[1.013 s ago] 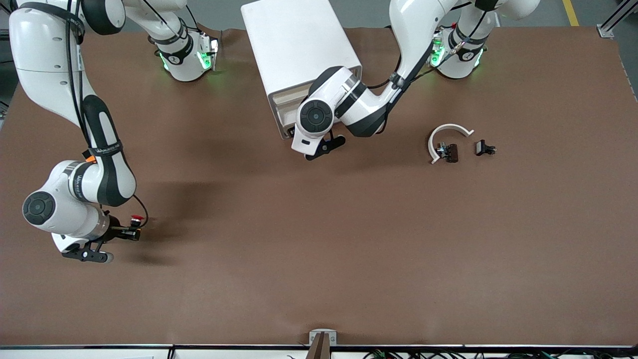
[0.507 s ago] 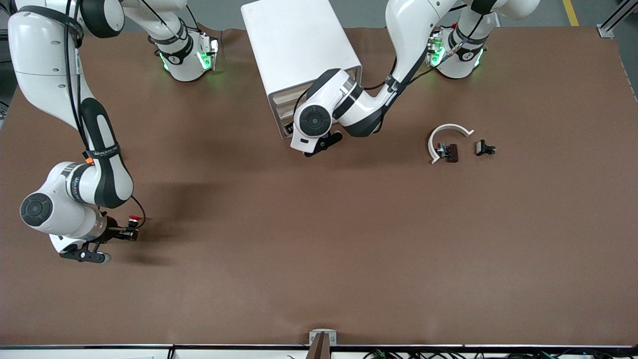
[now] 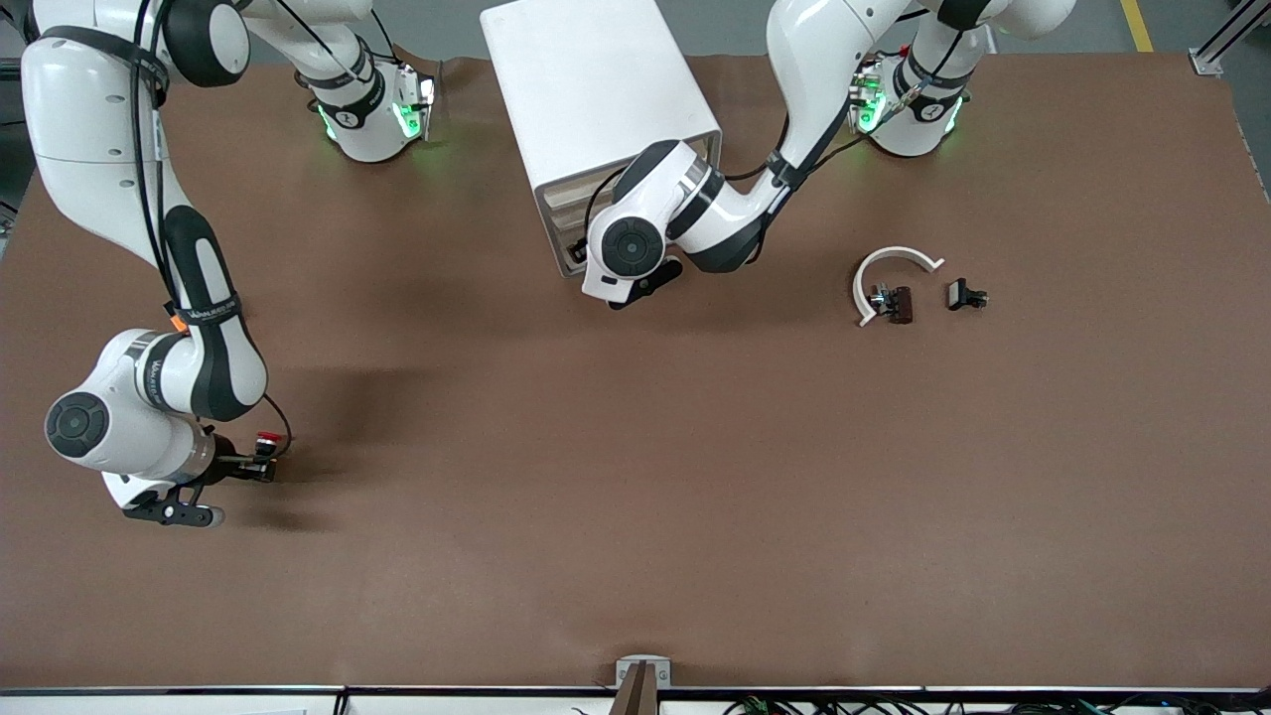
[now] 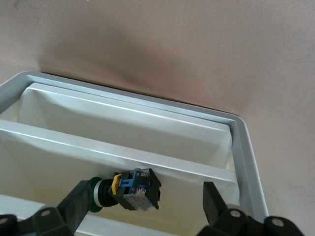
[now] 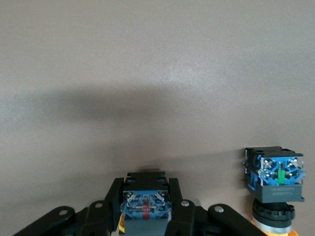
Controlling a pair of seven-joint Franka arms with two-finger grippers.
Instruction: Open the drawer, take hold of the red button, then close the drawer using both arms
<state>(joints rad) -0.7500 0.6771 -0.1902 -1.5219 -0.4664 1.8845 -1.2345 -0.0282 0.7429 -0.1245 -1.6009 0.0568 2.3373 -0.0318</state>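
My right gripper [image 3: 260, 467] is low over the table toward the right arm's end and is shut on the button [image 3: 266, 438]. The red cap shows in the front view. In the right wrist view the fingers [image 5: 114, 192] clamp the black body, and the blue base [image 5: 146, 205] faces the camera. My left gripper [image 4: 143, 204] is at the front of the white cabinet [image 3: 596, 89], open at the closed drawer [image 4: 147, 104]. In the front view the left wrist covers that drawer.
A green-capped button [image 4: 129, 189] lies at the drawer front between the left fingers. Another button with an orange-yellow cap [image 5: 274, 179] stands beside the right gripper. A white curved piece [image 3: 894, 270] and two small dark parts [image 3: 899, 304] [image 3: 965, 295] lie toward the left arm's end.
The left arm's wrist has moved in toward the cabinet front. The right arm has shifted only slightly, with the button still in its grip.
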